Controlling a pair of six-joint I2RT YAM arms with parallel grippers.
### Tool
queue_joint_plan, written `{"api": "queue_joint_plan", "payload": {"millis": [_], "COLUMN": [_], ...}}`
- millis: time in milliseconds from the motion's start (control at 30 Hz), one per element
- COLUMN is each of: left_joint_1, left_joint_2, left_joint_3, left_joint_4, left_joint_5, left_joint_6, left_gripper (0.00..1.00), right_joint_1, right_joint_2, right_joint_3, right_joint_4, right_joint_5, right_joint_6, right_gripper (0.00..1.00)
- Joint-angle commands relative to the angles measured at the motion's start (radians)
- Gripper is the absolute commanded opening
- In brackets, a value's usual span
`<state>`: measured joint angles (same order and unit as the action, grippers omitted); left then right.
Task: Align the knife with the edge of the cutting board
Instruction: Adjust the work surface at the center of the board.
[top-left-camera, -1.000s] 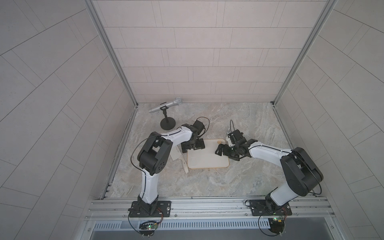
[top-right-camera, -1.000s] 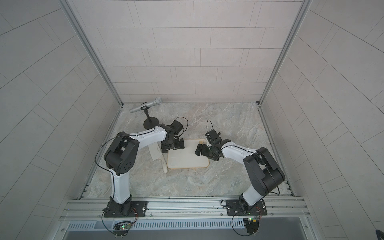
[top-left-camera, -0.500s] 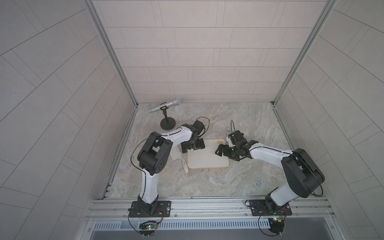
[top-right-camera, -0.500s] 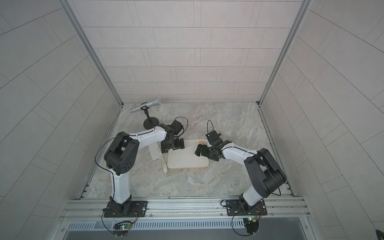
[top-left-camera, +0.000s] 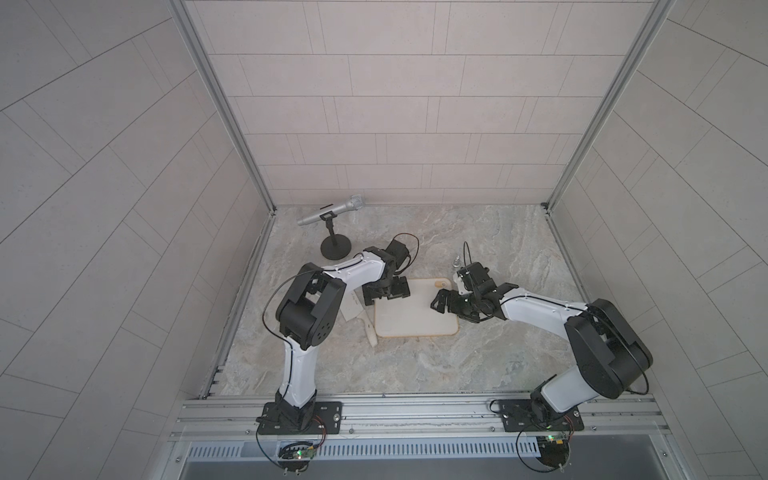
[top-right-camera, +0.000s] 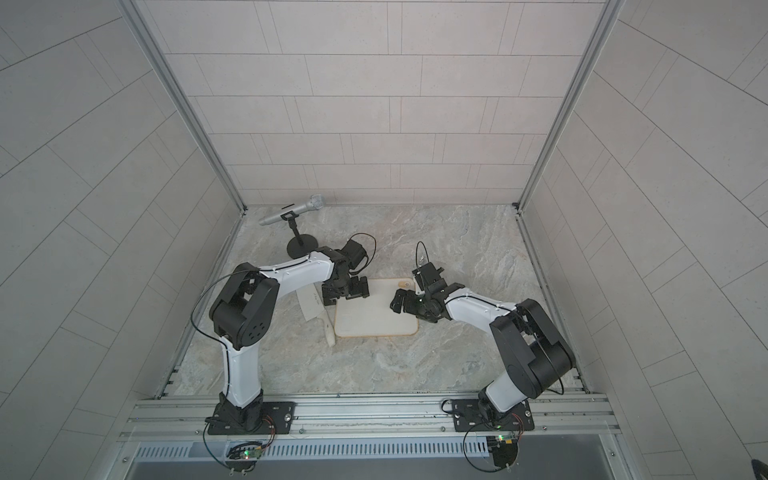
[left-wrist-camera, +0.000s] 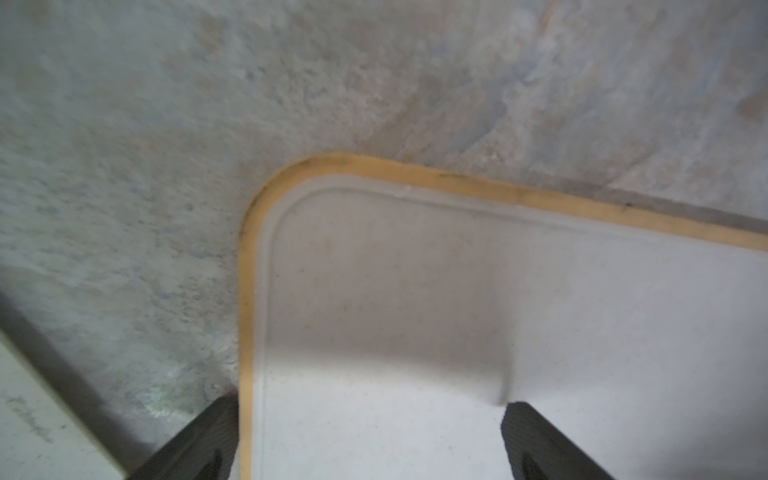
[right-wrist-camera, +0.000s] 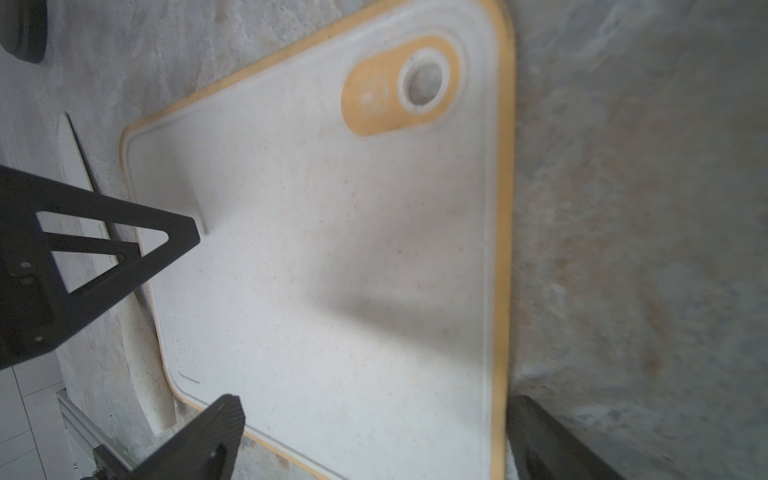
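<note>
Marbled tabletop (top-left-camera: 498, 249), tiled walls (top-left-camera: 395, 124); knife (top-left-camera: 353, 307) beside cutting board (top-left-camera: 411, 318); left pincer (top-left-camera: 387, 294), right pincer (top-left-camera: 453, 313) gaping, empty

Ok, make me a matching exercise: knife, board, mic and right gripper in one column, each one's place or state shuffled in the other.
1. knife
2. board
3. mic
4. right gripper

A. on a stand by the back wall
B. open, over the board's hole side
C. flat on the table, tan rim
D. on the table beside the board, left arm's side

Pairs: 1-D, 2-C, 3-A, 4-B
</note>
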<state>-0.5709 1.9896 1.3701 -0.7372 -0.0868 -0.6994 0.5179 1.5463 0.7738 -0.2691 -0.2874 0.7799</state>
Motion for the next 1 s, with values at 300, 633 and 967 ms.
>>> {"api": "queue_joint_plan", "payload": {"millis": [300, 633, 967], "left_joint_1": [-0.014, -0.009, -0.004], "left_joint_2": [-0.003, -0.084, -0.153], "left_joint_3": [0.040, 0.060, 0.072], "left_joint_4": [0.042, 0.007, -0.024], "left_joint_5": [0.077, 0.053, 0.057], "left_joint_6": [-0.009, -0.020, -0.004], "left_gripper": [1.00, 1.00, 1.00], "right_joint_1": [0.024, 0.012, -0.024], "right_joint_2": [0.016, -0.050, -0.033], "right_joint_3": [-0.055, -0.008, 0.046], "right_joint_4": [-0.089, -0.185, -0.217], "right_joint_5": [0.003, 0.046, 0.024], "right_joint_6": [0.018, -0.019, -0.079], "right_gripper": [1.00, 1.00, 1.00]}}
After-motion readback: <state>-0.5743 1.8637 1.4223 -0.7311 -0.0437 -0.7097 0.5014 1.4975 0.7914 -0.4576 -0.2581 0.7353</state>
